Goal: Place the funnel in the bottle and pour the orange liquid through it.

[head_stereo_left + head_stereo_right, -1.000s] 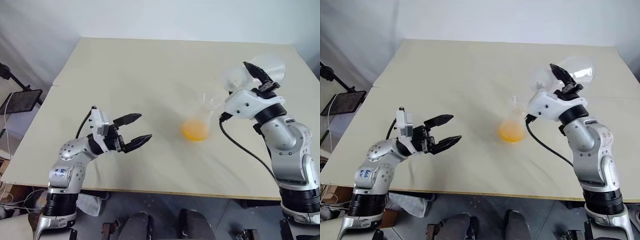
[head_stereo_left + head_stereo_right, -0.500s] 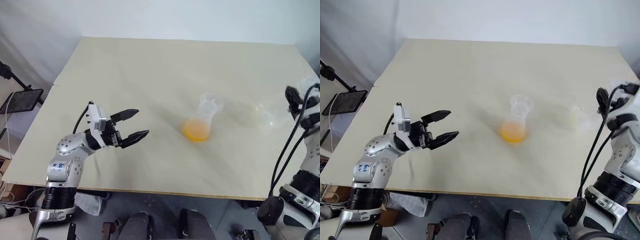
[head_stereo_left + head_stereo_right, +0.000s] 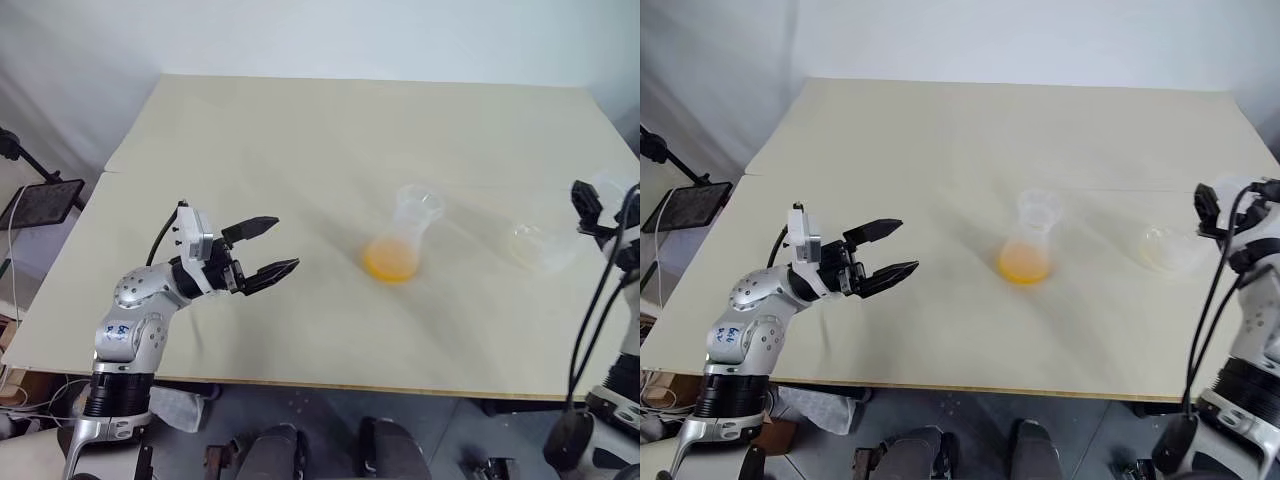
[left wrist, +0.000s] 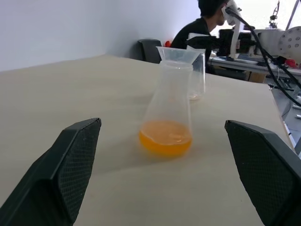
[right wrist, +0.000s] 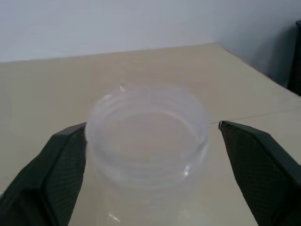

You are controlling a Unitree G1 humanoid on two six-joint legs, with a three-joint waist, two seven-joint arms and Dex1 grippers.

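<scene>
The bottle (image 3: 402, 240) stands upright at the middle of the table, with the orange liquid (image 3: 390, 262) pooled in its base. The clear funnel (image 4: 181, 52) sits in its mouth. My left gripper (image 3: 286, 243) hovers open to the bottle's left, pointing at it, with nothing between its fingers. At the table's right edge an empty larger clear flask (image 3: 535, 246) stands upright. My right gripper (image 5: 153, 125) is open, its fingers (image 5: 244, 155) standing on either side of that flask's wide mouth (image 5: 148, 127).
The beige table (image 3: 300, 130) has open room behind and in front of the bottle. A black stand (image 3: 40, 200) sits off the table's left side. In the left wrist view a person (image 4: 202, 23) sits beyond the table among equipment.
My right arm swung from above the funnel to the right, turned the clear flask upright, set it down near the table's right edge and opened. The left gripper stayed put.
</scene>
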